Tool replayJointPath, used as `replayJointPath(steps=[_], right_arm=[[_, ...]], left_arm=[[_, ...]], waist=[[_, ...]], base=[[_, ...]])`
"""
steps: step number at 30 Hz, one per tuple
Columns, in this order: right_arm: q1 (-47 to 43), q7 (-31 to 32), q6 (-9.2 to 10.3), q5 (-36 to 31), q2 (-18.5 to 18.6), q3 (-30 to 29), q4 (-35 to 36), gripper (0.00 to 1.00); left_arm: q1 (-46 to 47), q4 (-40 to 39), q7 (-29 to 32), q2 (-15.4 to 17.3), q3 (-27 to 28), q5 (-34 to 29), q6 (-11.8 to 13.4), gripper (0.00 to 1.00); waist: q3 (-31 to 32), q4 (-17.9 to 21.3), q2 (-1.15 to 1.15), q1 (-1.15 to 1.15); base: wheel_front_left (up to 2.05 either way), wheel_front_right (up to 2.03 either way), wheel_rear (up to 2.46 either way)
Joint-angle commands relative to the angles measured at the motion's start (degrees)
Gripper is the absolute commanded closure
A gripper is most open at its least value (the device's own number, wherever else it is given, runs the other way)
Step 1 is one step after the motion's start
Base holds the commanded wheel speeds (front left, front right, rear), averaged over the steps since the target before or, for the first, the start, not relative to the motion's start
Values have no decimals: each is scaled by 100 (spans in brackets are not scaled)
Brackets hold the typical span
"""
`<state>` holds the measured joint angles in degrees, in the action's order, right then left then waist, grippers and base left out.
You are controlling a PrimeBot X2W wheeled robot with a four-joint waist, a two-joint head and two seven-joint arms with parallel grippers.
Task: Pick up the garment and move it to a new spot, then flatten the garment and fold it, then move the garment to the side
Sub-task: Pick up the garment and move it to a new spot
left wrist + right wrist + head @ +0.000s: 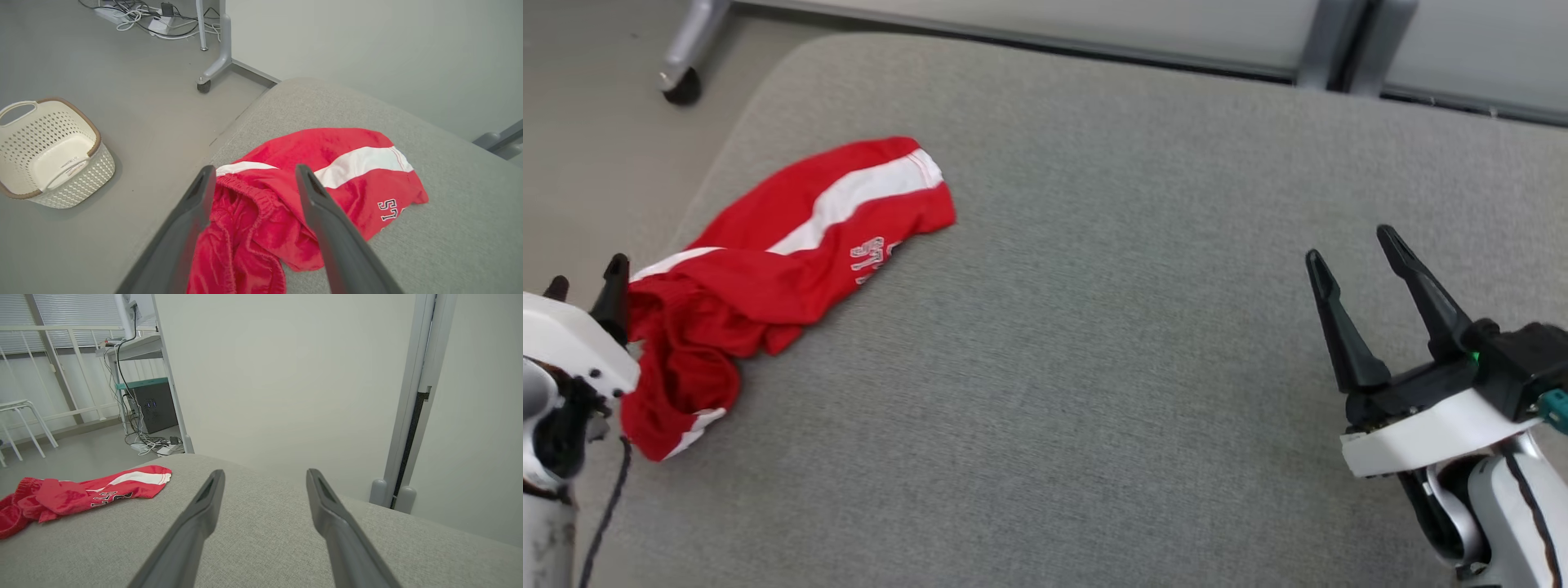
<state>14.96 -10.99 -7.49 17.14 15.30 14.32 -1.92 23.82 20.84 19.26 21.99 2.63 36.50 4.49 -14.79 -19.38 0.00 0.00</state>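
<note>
Fabric like this red garment [792,245] should be light, limp and a little fuzzy, I judge. There is nothing to break, but it will sag and trail from whatever pinch I make. It lies on the grey cushion [1094,367] at the left of the head view, close to the cushion's left edge. Its long axis runs from lower left to upper right of that frame. The bunched waistband end is at lower left, and the flatter leg with the white stripe points its hem to upper right. My left gripper [587,278] is spread wide and empty, just beside the bunched end. In the left wrist view the waistband [245,192] sits between its fingers. I would take hold there, where the folds are thick. My right gripper [1350,245] is also wide open and empty, well apart at the right of the frame.
</note>
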Motion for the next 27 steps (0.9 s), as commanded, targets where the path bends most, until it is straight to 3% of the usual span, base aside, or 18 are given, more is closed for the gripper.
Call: replayJointPath(steps=[1,7,14,15,16,18,27], right_arm=[[132,13,-2,-41,77,-19,68,0],[389,82,-2,-80,121,-14,203,0],[506,29,-2,-101,140,-48,235,0],[499,26,-2,-107,136,-66,237,0],[485,12,-2,-114,130,-84,236,0],[450,-13,-2,-119,123,-109,216,0],[346,-133,-2,-23,-11,-39,-63,0]], left_arm=[[259,306,124,77,57,122,-69,0],[899,1612,324,87,141,532,-479,0],[1146,2851,809,-23,-74,628,-711,0],[1142,2973,846,-70,-113,641,-757,22],[1159,3080,845,-99,-133,643,-779,52],[1227,3227,766,-63,-175,588,-831,100],[1614,3201,-203,518,-431,103,-1028,100]], waist=[[-384,289,0,0],[-812,585,0,0],[-1030,811,0,0],[-1037,829,0,0],[-1042,842,0,0],[-1037,864,0,0],[-547,914,0,0]], base=[[0,0,0],[0,0,0],[0,0,0],[0,0,0],[0,0,0],[0,0,0],[0,0,0]])
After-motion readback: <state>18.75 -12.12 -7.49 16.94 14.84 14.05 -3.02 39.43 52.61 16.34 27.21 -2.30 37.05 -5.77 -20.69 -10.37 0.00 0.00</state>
